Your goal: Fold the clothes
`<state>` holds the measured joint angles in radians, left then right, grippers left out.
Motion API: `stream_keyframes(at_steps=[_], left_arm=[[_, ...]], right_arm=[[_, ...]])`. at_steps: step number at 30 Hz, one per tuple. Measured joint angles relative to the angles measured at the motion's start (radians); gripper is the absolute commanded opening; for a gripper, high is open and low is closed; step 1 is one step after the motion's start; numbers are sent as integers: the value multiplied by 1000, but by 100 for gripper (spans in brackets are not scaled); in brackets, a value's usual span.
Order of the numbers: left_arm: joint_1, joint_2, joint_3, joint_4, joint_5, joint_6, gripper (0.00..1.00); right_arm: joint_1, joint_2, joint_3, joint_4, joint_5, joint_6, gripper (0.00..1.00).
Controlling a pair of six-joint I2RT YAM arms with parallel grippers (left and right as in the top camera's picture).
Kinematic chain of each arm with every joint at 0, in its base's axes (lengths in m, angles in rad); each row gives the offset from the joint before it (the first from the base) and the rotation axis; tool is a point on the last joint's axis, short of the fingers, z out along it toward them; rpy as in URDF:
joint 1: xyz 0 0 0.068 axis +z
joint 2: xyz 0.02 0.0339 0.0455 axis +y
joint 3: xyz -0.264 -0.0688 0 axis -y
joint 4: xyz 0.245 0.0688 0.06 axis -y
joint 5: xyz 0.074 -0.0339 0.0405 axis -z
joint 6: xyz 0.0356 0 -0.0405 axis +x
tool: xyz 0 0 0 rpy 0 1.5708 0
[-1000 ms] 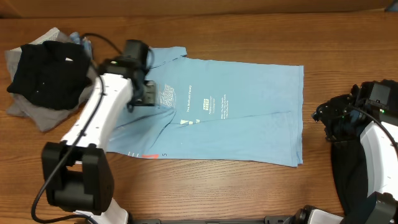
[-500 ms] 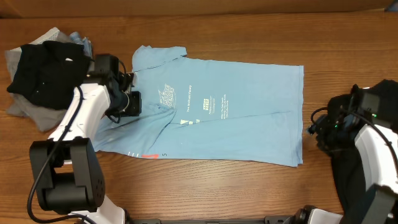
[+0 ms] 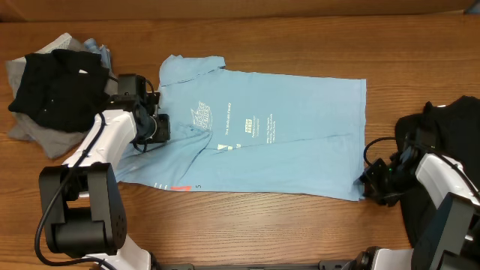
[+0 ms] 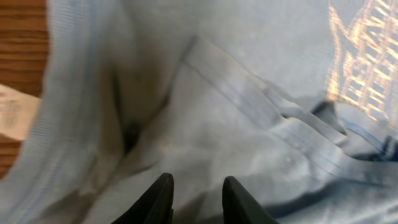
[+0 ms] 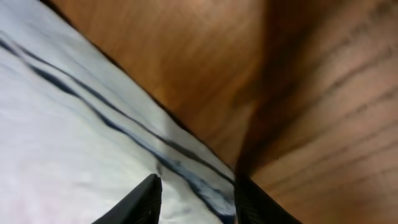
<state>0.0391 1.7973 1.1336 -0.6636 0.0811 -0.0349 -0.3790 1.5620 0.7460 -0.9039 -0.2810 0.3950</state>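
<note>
Pile left of the shirt: a black garment point(image 3: 56, 86) lies crumpled on a grey garment point(image 3: 34, 131). A scrap of light blue cloth point(image 3: 103, 52) shows at the heap's far right side. The heap sits near the shirt's collar end.
Left arm: white, rising from the near table edge over the wood between the heap and the shirt, and covering part of the shirt's left edge.
Left gripper point(image 3: 159, 127): on the shirt's left part, just left of the print. Its fingers point(image 4: 163, 196) stand close together with a narrow gap over rumpled blue cloth and seams. Whether any cloth is pinched cannot be told.
T-shirt point(image 3: 300, 150): light blue, spread nearly flat mid-table with the collar end to the left and the hem to the right. Shallow creases run across it.
Print point(image 3: 247, 129): small and white, left of the shirt's middle.
Beyond the shirt: a strip of bare table point(image 3: 262, 45) runs along the far edge.
Nearer than the shirt: bare wood reaches the near edge.
Right gripper point(image 3: 373, 184): at the shirt's near right corner. Its fingers point(image 5: 142, 199) stand apart astride the stitched hem, the cloth lies flat between them, and no grip on it shows.
Right of the shirt: a narrow band of bare wood, then another black cloth point(image 3: 450, 120) under the right arm.
</note>
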Motion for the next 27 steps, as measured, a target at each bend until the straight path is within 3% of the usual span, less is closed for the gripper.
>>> stream_keyframes(at_steps=[6,10,21,22,23,24,25,27], left_arm=[[0,0,0,0,-38,-18,33],[0,0,0,-6,-48,-23,56],[0,5,68,-155,-49,-40,61],[0,5,90,-172,-49,-40,62],[0,6,118,-194,-49,-40,64],[0,5,151,-214,-49,-41,66],[0,6,182,-230,-48,-41,68],[0,5,238,-256,-39,-41,72]], right_arm=[[0,-2,-16,15,26,10,18],[-1,-4,-20,29,51,32,6],[-48,-5,6,-14,151,84,4],[-54,-4,13,-23,162,84,6],[-59,-3,21,-31,174,87,19],[-60,-2,30,-37,179,92,41],[-61,-1,39,-45,185,98,50],[-61,0,67,-66,185,91,55]])
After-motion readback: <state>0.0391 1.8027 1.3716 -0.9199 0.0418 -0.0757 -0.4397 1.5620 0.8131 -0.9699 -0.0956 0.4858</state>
